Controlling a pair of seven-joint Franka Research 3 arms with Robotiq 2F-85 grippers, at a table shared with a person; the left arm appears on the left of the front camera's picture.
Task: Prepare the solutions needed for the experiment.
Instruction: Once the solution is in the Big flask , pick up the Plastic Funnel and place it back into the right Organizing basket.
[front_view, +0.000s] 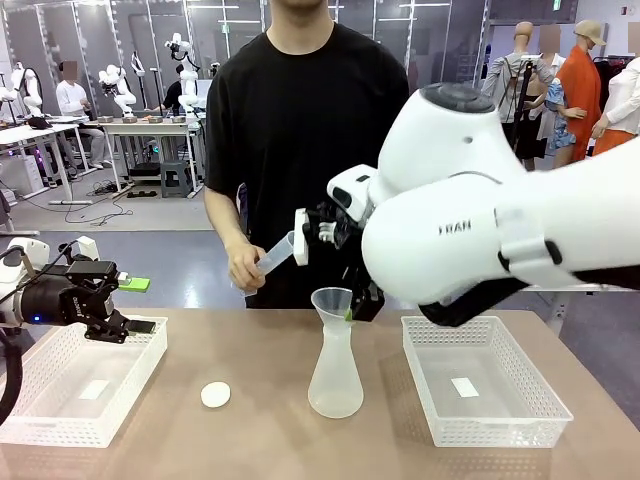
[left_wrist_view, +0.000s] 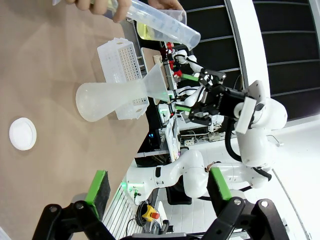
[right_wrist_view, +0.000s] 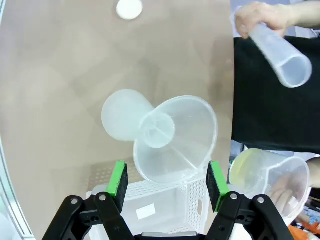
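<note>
**While the person holds the solution beyond the funnel, both robot hands stand spread**

Where the frosted conical flask stands upright at the middle of the table, a clear funnel sits in its neck. The right hand reaches in from the right at the funnel's height, with its two green pads spread to either side of the funnel's rim. A thin gap shows at one pad; at the other I cannot tell whether it touches.

The solution, a shallow pale yellow layer, lies in a clear beaker. The person holds the beaker in the air to the far right of the funnel, and the fingers of that hand show through its wall. The person's other hand grips a clear graduated cylinder to the far left of the funnel, tilted with its mouth end raised toward the right.

The left hand hangs with its fingers spread wide over the far edge of the white basket at the table's left. A small white round cap lies flat on the table between that basket and the flask. A second white basket sits to the flask's right.
</note>
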